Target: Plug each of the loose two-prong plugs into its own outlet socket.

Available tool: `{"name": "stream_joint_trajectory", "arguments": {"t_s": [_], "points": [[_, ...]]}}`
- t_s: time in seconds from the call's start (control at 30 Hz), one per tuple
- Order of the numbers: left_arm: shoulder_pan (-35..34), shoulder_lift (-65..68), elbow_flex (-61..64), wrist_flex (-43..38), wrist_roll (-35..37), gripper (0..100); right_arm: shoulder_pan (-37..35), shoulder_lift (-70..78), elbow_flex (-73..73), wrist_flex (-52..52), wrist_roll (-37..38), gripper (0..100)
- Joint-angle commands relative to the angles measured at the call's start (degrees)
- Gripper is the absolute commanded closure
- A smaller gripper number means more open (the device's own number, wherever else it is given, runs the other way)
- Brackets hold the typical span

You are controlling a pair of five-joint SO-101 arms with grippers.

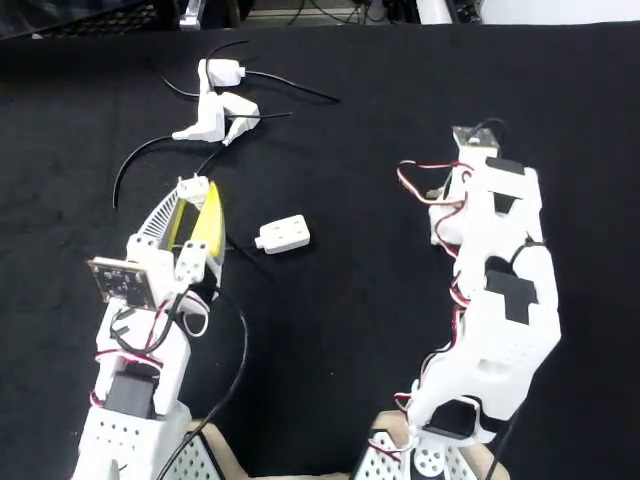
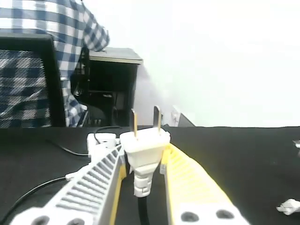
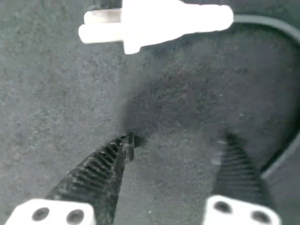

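My left gripper (image 1: 198,195) (image 2: 143,161) has white and yellow fingers and is shut on a white two-prong plug (image 2: 144,150). The plug's prongs point forward toward a cluster of white sockets and plugs (image 1: 215,105) on black cords at the back left. One white socket of the cluster (image 2: 101,140) lies just beyond the left fingertips. A loose white socket block (image 1: 283,235) lies to the right of the left gripper. My right gripper (image 3: 178,140) hangs open close above the black cloth. A second white plug (image 3: 154,21) on its cord lies on its side just ahead of it.
The right arm (image 1: 495,260) is folded over the right half of the black cloth table (image 1: 350,330). Black cords (image 1: 150,150) trail from the back cluster. A black cable (image 1: 240,340) runs back along the left arm.
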Motion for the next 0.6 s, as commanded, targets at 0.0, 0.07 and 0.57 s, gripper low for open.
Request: {"name": "stream_joint_trajectory", "arguments": {"t_s": [0.0, 0.07, 0.57], "points": [[3.65, 0.09, 1.1, -1.58, -0.88, 97, -5.8, -0.66, -7.34, 1.93, 0.09, 93.2], [6.11, 0.18, 1.1, -0.97, -0.88, 97, -9.32, -1.45, -11.91, 6.51, 0.18, 91.7], [8.92, 0.18, 1.1, 2.46, -0.97, 97, -28.48, -22.73, -29.58, 36.4, 18.29, 97.7]]}}
